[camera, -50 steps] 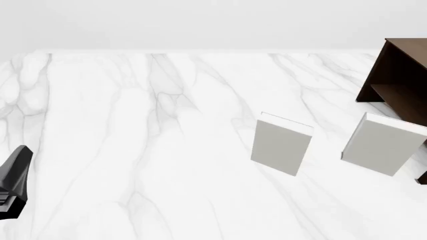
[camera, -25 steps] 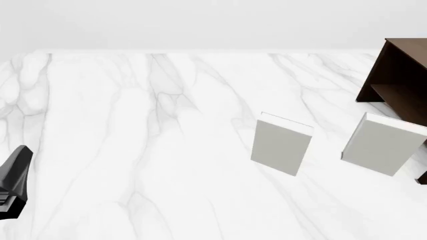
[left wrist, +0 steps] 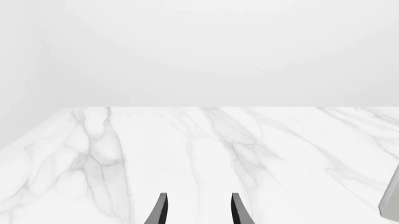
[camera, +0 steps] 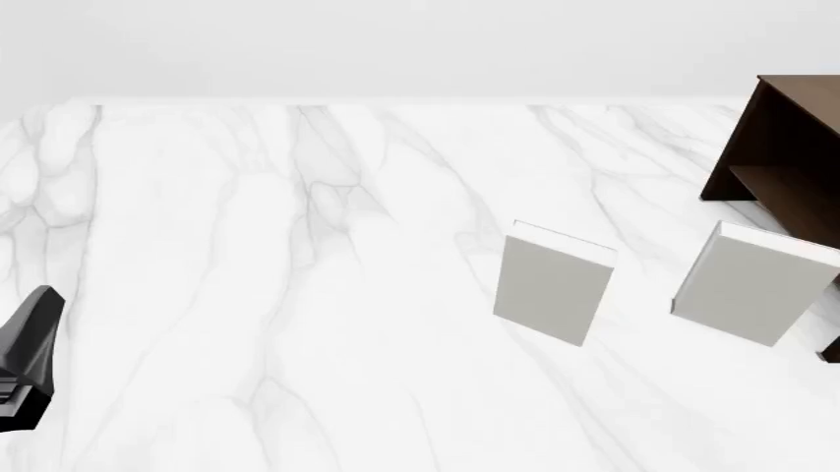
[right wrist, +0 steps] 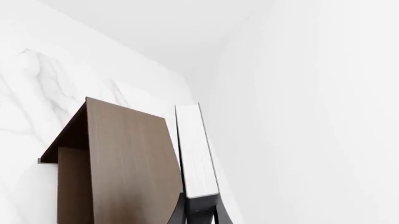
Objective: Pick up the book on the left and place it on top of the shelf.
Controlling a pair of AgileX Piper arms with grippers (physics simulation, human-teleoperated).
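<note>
The book (right wrist: 195,149), with a dark cover and white page edges, shows only in the right wrist view. My right gripper (right wrist: 199,213) is shut on its near end, one finger on each cover. The book sits along one edge of the flat top of the dark brown shelf (right wrist: 124,158); I cannot tell whether they touch. In the front view the shelf (camera: 788,147) stands at the far right edge, and the book is out of frame. My left gripper (left wrist: 198,211) is open and empty, low over the table at the near left (camera: 30,359).
Two pale grey-white books stand upright on the white marble table (camera: 289,295): one right of centre (camera: 554,283), one further right in front of the shelf (camera: 754,283). The edge of a pale book (left wrist: 391,200) shows in the left wrist view.
</note>
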